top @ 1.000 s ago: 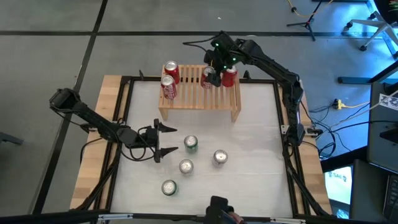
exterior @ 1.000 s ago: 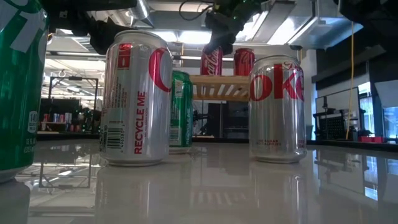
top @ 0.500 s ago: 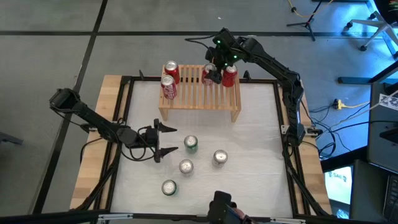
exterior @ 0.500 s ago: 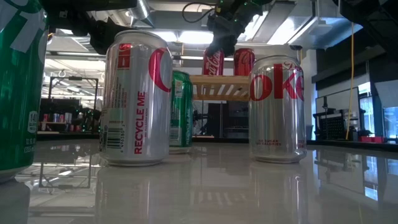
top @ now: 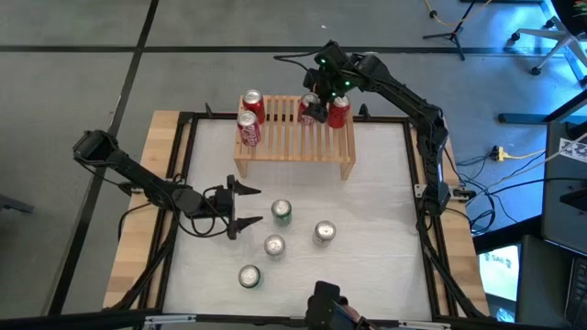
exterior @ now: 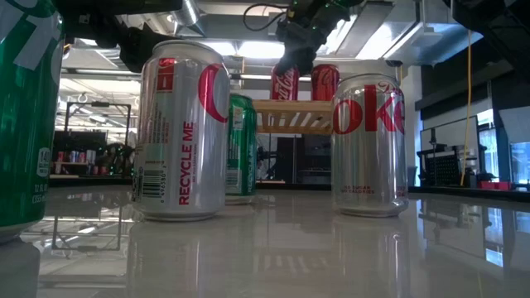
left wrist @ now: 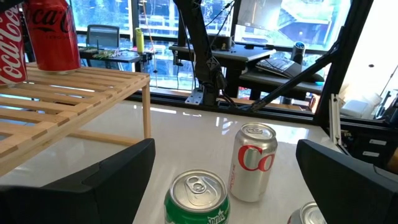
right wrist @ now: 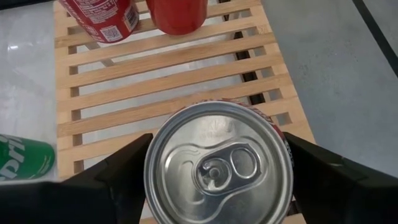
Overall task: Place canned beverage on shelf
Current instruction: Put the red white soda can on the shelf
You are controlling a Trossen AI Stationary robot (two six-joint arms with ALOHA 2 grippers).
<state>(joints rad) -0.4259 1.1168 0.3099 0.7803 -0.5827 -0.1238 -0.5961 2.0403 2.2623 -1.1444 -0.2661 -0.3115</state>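
The light-wood slatted shelf (top: 293,142) stands at the table's far side. On its far right part a red can (top: 309,110) stands upright on its base, its silver top (right wrist: 219,163) filling the right wrist view. My right gripper (top: 315,106) is on this can, reaching down from above. Another red can (top: 339,112) stands to its right and two more (top: 249,117) at the shelf's left end. My left gripper (top: 249,203) hangs open and level over the table's left middle, left of a green can (top: 282,213). My right gripper has one finger (right wrist: 112,180) on each side of the can's wall just below the top rim (right wrist: 150,165). The fingers slant down from above and the right side. The can stands upright with its base on the shelf's slats (exterior: 284,100).
Several loose cans stand on the white table in front of the shelf: the green one, two silver ones (top: 324,232) (top: 273,245) and another (top: 249,275) near the front edge. A black frame (top: 413,165) rims the table.
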